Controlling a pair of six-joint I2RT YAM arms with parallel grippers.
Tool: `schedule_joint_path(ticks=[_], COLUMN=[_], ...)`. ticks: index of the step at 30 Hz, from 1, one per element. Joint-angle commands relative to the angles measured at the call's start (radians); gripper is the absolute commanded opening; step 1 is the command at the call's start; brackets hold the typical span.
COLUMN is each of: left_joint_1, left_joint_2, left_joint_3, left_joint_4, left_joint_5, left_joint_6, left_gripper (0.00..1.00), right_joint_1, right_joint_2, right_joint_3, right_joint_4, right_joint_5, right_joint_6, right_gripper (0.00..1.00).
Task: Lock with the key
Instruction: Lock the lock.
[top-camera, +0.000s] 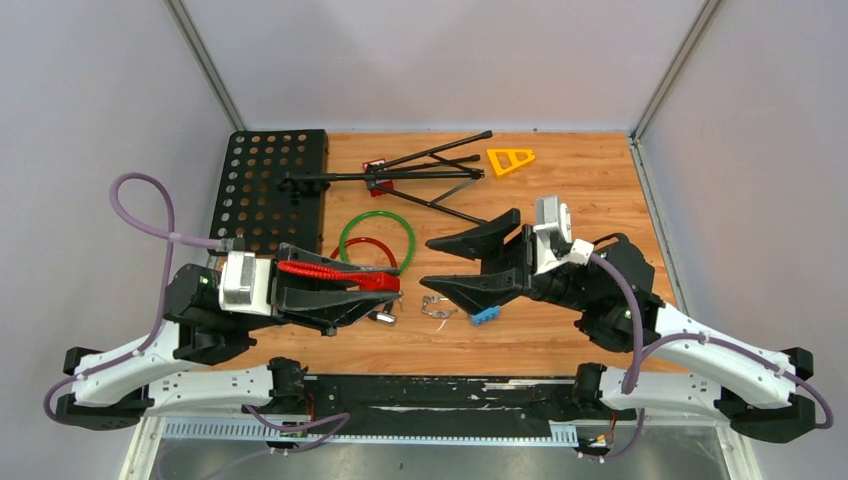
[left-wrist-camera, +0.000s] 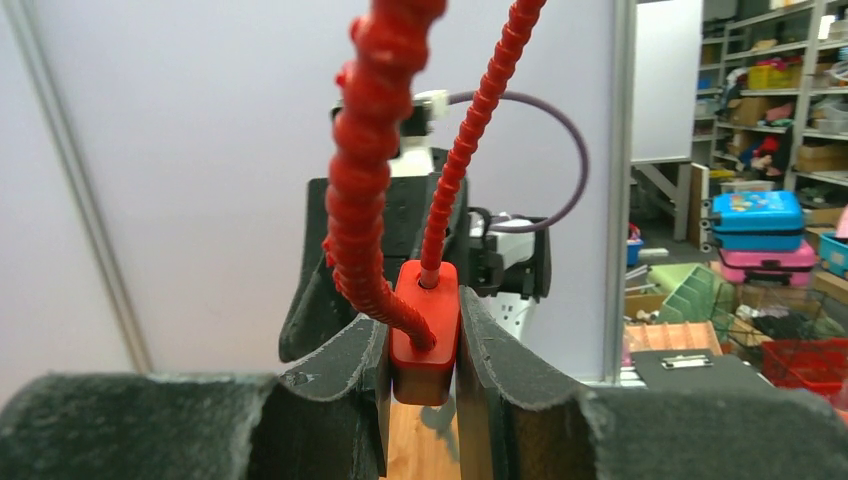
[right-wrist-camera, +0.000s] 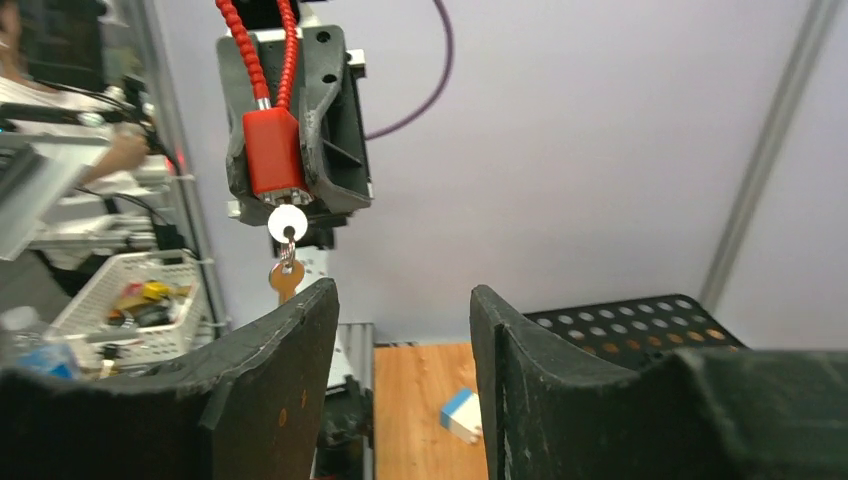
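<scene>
My left gripper (top-camera: 385, 285) is shut on the red body of a cable lock (top-camera: 375, 281), held high above the table. Seen from the left wrist, the lock body (left-wrist-camera: 425, 330) sits squeezed between the pads, and its ribbed red cable (left-wrist-camera: 365, 180) loops upward. The right wrist view shows the lock (right-wrist-camera: 272, 150) with a white-headed key (right-wrist-camera: 288, 222) in its end and a second key (right-wrist-camera: 286, 280) dangling from it. My right gripper (top-camera: 428, 263) faces the lock from the right, open and apart from it, with nothing between its fingers (right-wrist-camera: 402, 300).
A blue and white block (top-camera: 485, 316) and a small metal ring piece (top-camera: 437, 307) lie on the wood below the right gripper. Behind the lock are a green ring (top-camera: 377, 240), a black folded stand (top-camera: 400, 178), a yellow triangle (top-camera: 509, 160) and a black perforated plate (top-camera: 268, 185).
</scene>
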Motion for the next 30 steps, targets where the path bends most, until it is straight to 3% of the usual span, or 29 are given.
schedule_joint_path(ticks=[1, 20, 30], left_joint_1=[0.001, 0.001, 0.001], left_joint_2=[0.01, 0.054, 0.044], left_joint_3=[0.052, 0.056, 0.04], left_joint_4=[0.069, 0.085, 0.081], left_joint_5=[0.088, 0.138, 0.116], left_joint_6=[-0.033, -0.03, -0.015], left_gripper=[0.0, 0.0, 0.0], right_joint_1=[-0.048, -0.049, -0.048], right_joint_2=[0.03, 0.105, 0.12], right_joint_3=[0.024, 0.036, 0.033], right_joint_4=[0.17, 0.26, 0.277], right_joint_5=[-0.257, -0.314, -0.344], right_joint_6=[0.245, 0.357, 0.379], right_gripper=[0.51, 0.49, 0.26])
